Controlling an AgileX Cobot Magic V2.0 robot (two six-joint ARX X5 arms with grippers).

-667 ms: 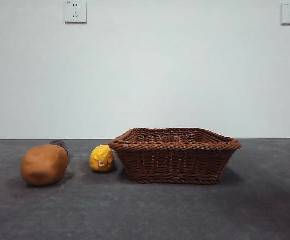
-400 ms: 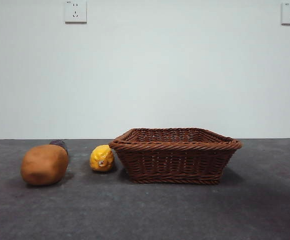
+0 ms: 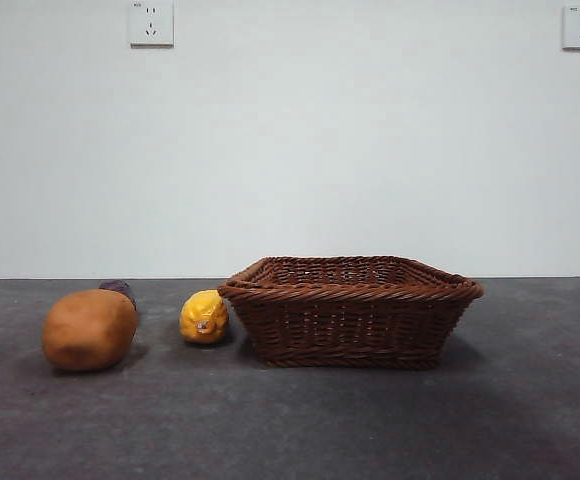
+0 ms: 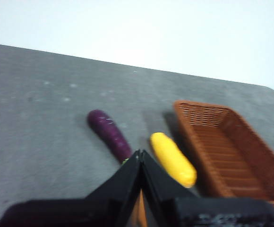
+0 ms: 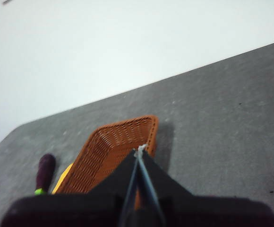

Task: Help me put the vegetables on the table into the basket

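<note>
Nothing on the table moved since earlier frames. Orange-brown potato (image 3: 89, 329), yellow corn cob (image 3: 204, 316) and dark purple eggplant (image 4: 109, 134) lie beside the reddish-brown woven wicker basket (image 3: 350, 311), corn nearest. Left gripper (image 4: 140, 156) and right gripper (image 5: 140, 152) both closed, empty.

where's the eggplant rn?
On the table, outside the basket. In the front view only the eggplant tip peeks out behind the potato; the left wrist view shows it lying beside the corn cob.

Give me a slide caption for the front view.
Orange-brown potato and yellow corn cob lie beside a reddish-brown wicker basket on the grey table.
</note>
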